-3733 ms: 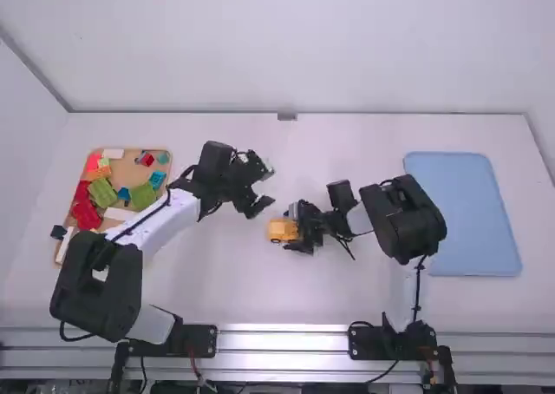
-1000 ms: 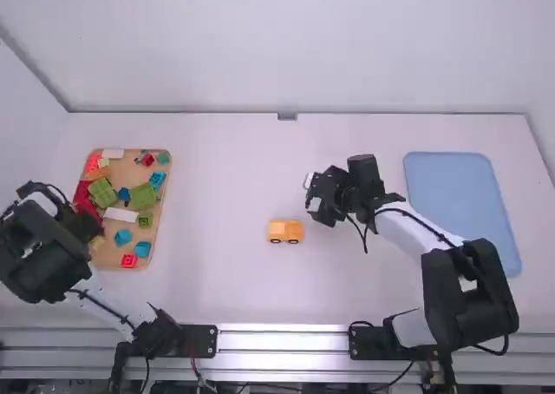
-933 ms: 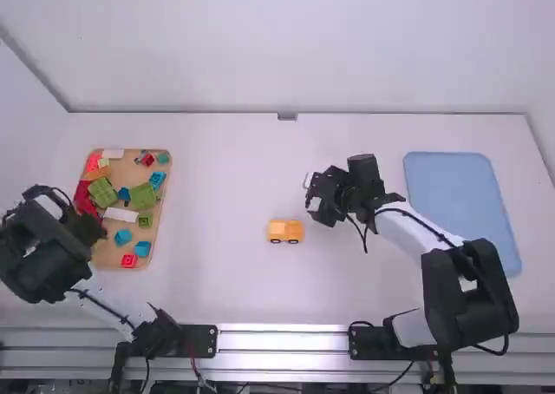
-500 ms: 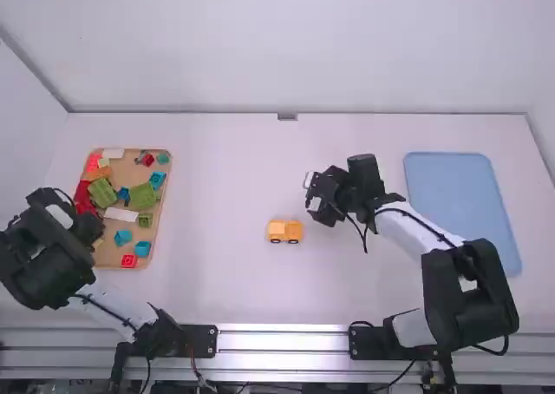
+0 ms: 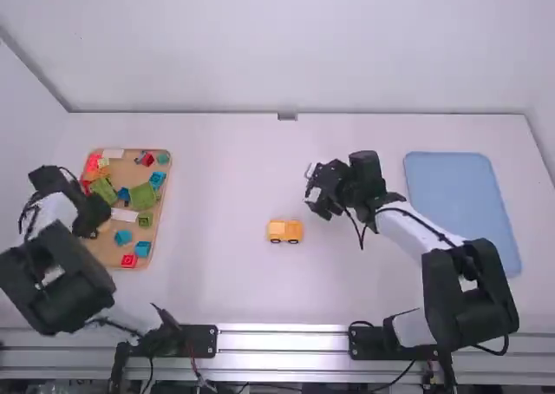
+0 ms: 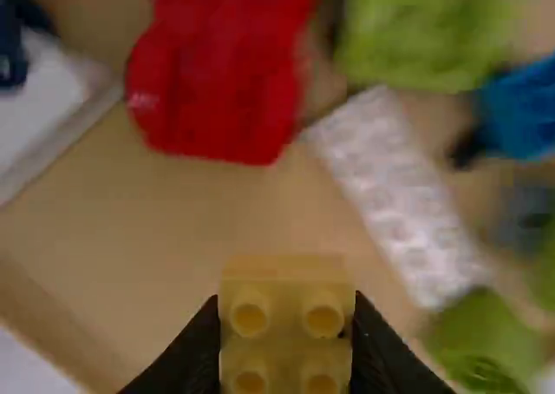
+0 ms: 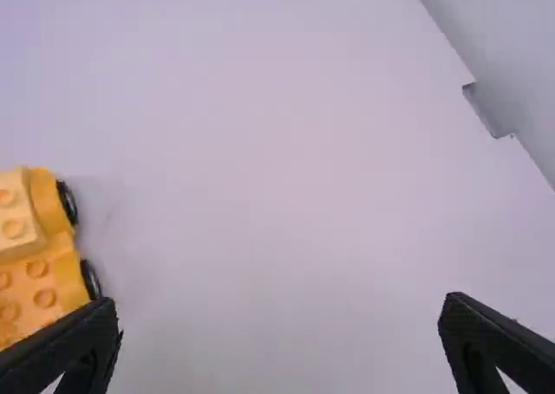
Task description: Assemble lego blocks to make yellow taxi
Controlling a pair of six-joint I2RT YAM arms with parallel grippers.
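Observation:
In the high view my left gripper (image 5: 94, 231) is over the left part of the wooden tray. The left wrist view has my left gripper (image 6: 286, 359) shut on a yellow block (image 6: 284, 329), its studs facing the camera. An orange-yellow car body (image 5: 284, 231) with black wheels stands upright on the table near the middle. Beyond it and to its right, my right gripper (image 5: 314, 194) stays apart from the car. In the right wrist view the right gripper (image 7: 282, 346) is open with nothing between its fingers, and the studded car (image 7: 39, 281) lies at the left edge.
The wooden tray (image 5: 160, 229) at the left holds several loose blocks, among them a white brick (image 6: 399, 194), a red one (image 6: 230, 73) and green ones. A blue tray (image 5: 464, 207) lies at the right of the table.
Both grippers have withdrawn from the car, the right one rising away from it. My left gripper has come to the tray and latterly shifted slightly over it, while the right arm has barely moved in the last second.

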